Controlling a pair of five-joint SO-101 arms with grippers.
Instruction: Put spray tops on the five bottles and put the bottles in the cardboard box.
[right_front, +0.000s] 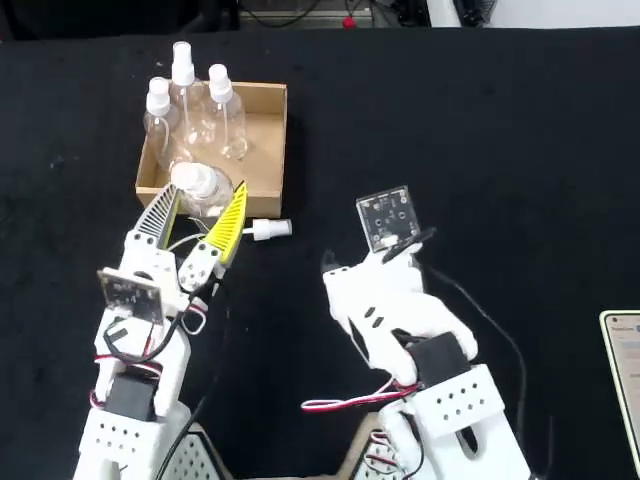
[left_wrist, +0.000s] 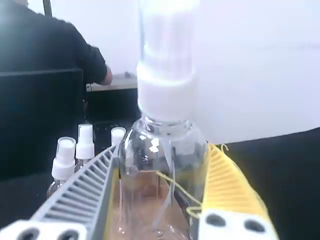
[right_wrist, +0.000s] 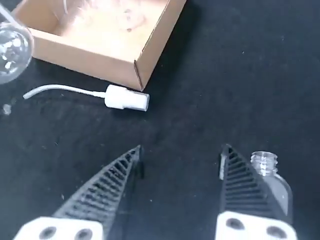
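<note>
The cardboard box stands at the back left with three capped clear bottles upright in it. At the box's near edge my left gripper is shut on a fourth clear bottle that carries a white spray top. A loose spray top with its tube lies on the black table just in front of the box. My right gripper hangs open above the table, a short way from that top. An uncapped bottle lies right beside the outer side of one finger.
The right arm stands mid-table and covers the uncapped bottle from above. A flat white object lies at the table's right edge. Black tabletop stretches to the right of the box.
</note>
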